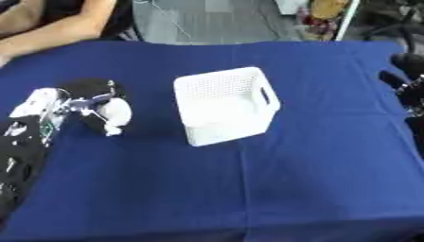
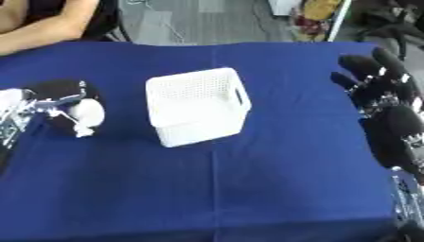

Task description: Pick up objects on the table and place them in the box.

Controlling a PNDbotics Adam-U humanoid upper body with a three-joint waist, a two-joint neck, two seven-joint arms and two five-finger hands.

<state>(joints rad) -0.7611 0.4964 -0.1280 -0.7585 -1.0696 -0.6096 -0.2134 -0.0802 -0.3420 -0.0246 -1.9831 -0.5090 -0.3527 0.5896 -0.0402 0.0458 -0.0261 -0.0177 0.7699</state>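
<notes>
Left eye view: a white box [image 1: 225, 105] sits mid-table on a blue cloth [image 1: 290, 189]. Well left of it, the left hand [image 1: 87, 105] curls its fingers around a black-and-white object [image 1: 112, 109]. At the right edge, the right hand [image 2: 385, 87] rests with fingers relaxed, holding nothing.
</notes>
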